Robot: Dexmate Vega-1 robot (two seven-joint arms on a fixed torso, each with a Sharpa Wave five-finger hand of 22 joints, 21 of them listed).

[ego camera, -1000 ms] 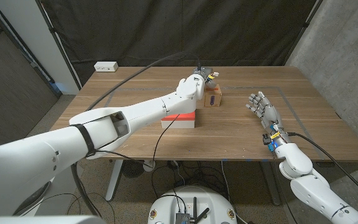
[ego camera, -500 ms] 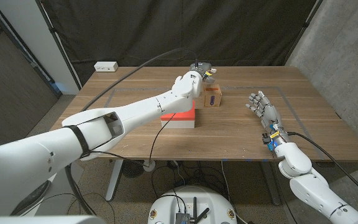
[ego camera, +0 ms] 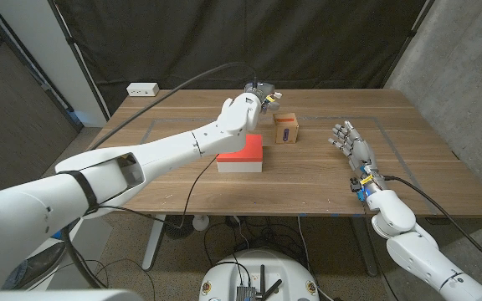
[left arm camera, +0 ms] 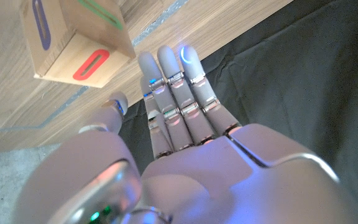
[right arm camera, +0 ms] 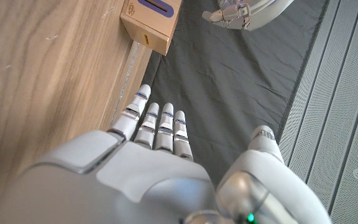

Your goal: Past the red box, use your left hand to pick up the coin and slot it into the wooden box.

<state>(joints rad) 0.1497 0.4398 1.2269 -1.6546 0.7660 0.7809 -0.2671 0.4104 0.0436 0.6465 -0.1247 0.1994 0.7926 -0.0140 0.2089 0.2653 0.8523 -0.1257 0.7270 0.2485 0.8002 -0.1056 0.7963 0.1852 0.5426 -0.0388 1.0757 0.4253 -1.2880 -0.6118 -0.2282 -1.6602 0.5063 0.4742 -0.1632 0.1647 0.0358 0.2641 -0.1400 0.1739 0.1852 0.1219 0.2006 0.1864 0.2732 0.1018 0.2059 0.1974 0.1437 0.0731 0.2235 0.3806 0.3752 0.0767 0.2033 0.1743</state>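
While hovering with fingers extended and holding nothing, the left hand is hanging just beside the wooden box.

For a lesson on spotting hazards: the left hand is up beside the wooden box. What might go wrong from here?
1. The left hand hovers close to the wooden box; a sideways swing could knock it.
2. Its forearm crosses above the red box; if it dropped, it could shove that box.
3. No coin shows at the straight fingers, so the slotting may go unverified.
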